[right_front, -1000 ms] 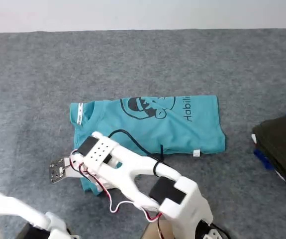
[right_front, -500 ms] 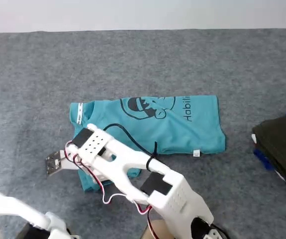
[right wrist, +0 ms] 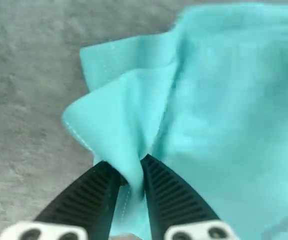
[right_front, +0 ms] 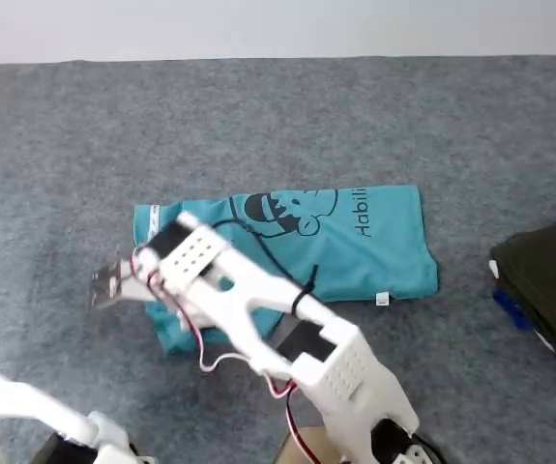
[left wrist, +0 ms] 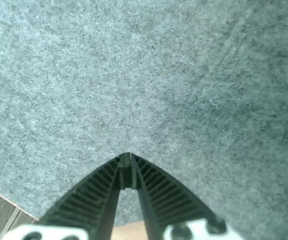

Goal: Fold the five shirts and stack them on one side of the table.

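The teal shirt [right_front: 355,242] lies on the grey felt-covered table [right_front: 287,116], near the centre in the high view; its length runs from 9 o'clock to 3 o'clock, with the collar end toward 9 o'clock and the hem toward 3 o'clock; the dark printed graphic faces up; a small white tag [right_front: 382,298] shows at the edge toward 5 o'clock; the collar end is rumpled and gathered, and the remainder lies flat.

The right arm [right_front: 258,304] extends from its base at 6 o'clock across the shirt's 9 o'clock end; the right jaws are closed to a narrow gap on a pinched fold of the teal fabric; in the right wrist view the two black ribbed fingers [right wrist: 171,200] clamp this fold, and the cloth rises from the grip in a raised crease, with grey table beside it.

The left arm [right_front: 26,416] sits at the 7 o'clock corner of the high view; the left jaws are fully closed, tips touching, with nothing between them; they are above bare grey table, close to its edge.

A dark folded stack [right_front: 548,280] rests at the 3 o'clock edge of the table, well apart from the teal shirt; a blue layer [right_front: 510,307] shows beneath it.
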You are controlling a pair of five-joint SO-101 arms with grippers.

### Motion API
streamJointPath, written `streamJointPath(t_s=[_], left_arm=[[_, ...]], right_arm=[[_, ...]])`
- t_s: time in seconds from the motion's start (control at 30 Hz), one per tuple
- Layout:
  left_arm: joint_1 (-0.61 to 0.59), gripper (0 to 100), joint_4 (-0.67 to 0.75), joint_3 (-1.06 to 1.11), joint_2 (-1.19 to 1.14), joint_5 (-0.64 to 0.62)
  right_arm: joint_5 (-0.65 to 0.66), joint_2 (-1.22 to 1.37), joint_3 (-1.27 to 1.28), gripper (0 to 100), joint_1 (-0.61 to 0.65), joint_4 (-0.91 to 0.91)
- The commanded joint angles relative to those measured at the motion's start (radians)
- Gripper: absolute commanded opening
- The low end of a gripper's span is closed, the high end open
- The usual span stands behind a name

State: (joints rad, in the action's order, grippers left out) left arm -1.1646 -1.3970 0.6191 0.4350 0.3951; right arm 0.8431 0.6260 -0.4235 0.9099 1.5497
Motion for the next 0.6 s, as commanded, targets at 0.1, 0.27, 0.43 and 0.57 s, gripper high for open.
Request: streamJointPath(t_s=[0.1, 0.27, 0.43, 0.57], left_arm=[[-0.006, 1, 0.009, -0.005, 0.038, 0.009], [-0.006, 1, 0.009, -0.005, 0.038, 0.009], [-0.006, 1, 0.009, -0.004, 0.038, 0.009], [-0.006, 1, 0.008, -0.004, 0.038, 0.009]], right_arm=[[0.009, -0.001, -0.189, 1.1, -0.15, -0.016], [0.009, 0.016, -0.196, 1.1, -0.223, -0.07], [0.006, 0.073, -0.213, 3.5, -0.254, -0.068], [-0.06, 0.084, -0.238, 16.0, -0.283, -0.067]])
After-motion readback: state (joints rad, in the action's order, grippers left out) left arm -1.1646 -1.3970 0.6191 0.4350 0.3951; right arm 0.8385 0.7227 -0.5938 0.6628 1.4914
